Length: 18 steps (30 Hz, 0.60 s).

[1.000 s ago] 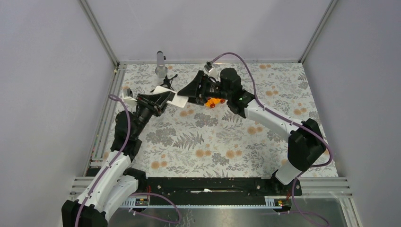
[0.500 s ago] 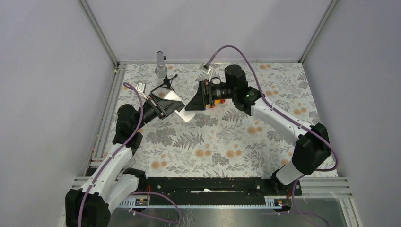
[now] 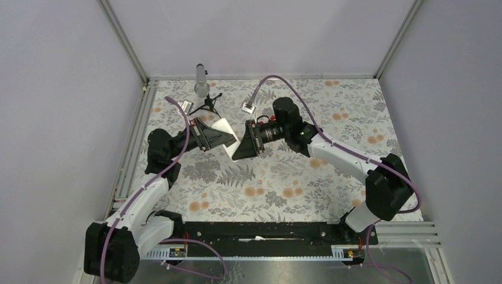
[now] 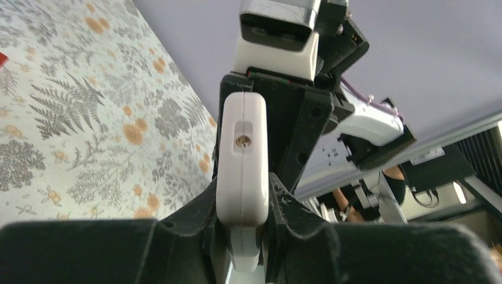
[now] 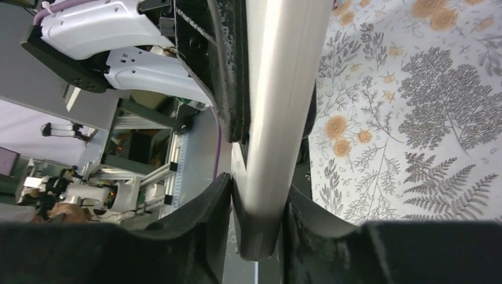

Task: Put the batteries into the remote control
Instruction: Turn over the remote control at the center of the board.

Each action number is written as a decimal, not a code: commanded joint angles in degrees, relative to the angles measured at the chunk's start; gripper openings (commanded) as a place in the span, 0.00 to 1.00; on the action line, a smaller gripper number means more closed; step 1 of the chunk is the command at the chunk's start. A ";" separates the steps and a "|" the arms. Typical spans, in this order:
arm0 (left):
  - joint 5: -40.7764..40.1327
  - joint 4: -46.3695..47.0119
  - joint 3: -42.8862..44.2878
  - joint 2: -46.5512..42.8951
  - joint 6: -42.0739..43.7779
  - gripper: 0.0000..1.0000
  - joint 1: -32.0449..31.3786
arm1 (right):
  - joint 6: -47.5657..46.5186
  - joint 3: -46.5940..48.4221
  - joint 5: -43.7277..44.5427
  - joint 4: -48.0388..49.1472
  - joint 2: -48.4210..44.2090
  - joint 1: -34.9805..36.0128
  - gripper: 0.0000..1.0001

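The white remote control point(image 3: 225, 126) is held in the air between both grippers, above the left middle of the mat. My left gripper point(image 3: 227, 136) is shut on one end of it. In the left wrist view the remote point(image 4: 241, 160) stands edge-on between the fingers of that gripper point(image 4: 244, 207). My right gripper point(image 3: 240, 148) is shut on the other end. In the right wrist view the remote's white edge point(image 5: 284, 100) runs up from that gripper point(image 5: 260, 207). The batteries are not in view.
A small black tripod holding a clear tube point(image 3: 202, 87) stands at the back left of the floral mat point(image 3: 284, 177). A metal rail point(image 3: 133, 142) runs along the mat's left edge. A red sliver point(image 4: 2, 57) shows at the left wrist view's left edge.
Both grippers have moved toward the near side with the remote held between them. The orange toy car by the right wrist is now mostly hidden behind the right arm.
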 commanded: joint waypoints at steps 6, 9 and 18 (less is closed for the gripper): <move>2.90 2.88 0.10 -2.77 4.00 0.53 0.32 | 9.56 -6.15 3.90 15.87 -3.76 0.45 0.06; -2.93 -10.49 1.41 -6.49 12.75 0.94 0.32 | 6.95 -7.13 11.52 11.26 -5.88 0.38 0.02; -37.13 -47.48 1.86 -22.30 28.75 0.99 0.93 | -3.35 -7.91 57.64 -24.39 -8.16 -1.04 0.04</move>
